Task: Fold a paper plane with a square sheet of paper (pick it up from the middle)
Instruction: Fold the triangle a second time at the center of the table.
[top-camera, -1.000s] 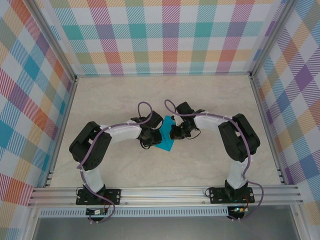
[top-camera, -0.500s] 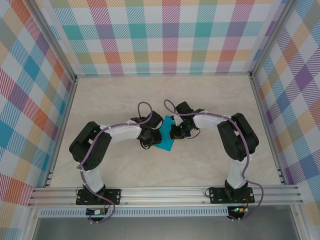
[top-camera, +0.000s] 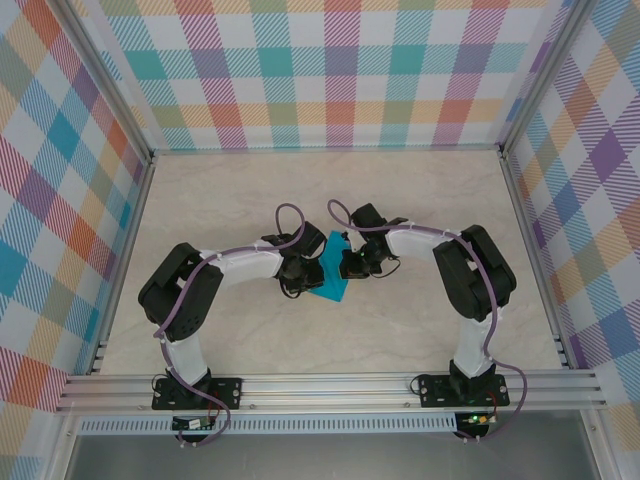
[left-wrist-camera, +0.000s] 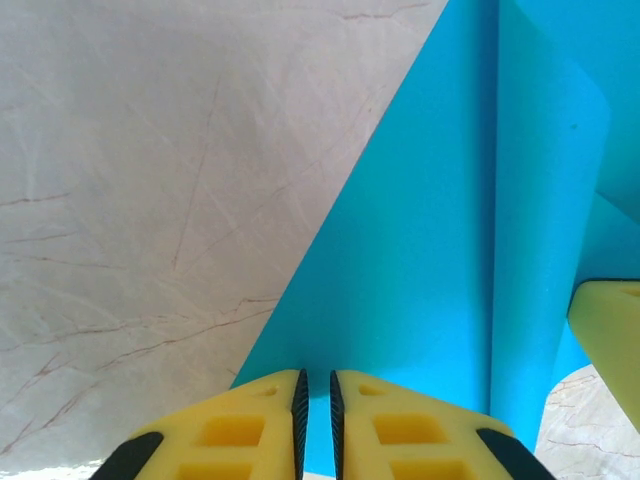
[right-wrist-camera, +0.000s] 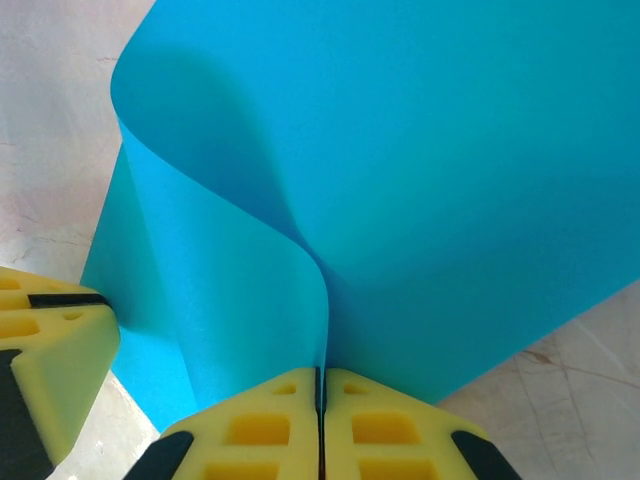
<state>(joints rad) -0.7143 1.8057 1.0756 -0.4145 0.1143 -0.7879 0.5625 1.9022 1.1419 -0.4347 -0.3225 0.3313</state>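
Both arms are the same build. Left arm (top-camera: 195, 290) and right arm (top-camera: 472, 278): chunky black joint housings with white link shells between them. Left purple cable (top-camera: 287, 211) loops off the wrist end, right purple cable (top-camera: 338, 212) likewise; the same purple lead runs along each upright link toward the base. Left base plate (top-camera: 197, 391) and right base plate (top-camera: 452, 388) are flat and black. Left fingers (left-wrist-camera: 240, 430): yellow blocks with rectangular recessed pockets, a black strip on the inner faces and black patches at the outer corners. Right fingers (right-wrist-camera: 250, 430): identical.
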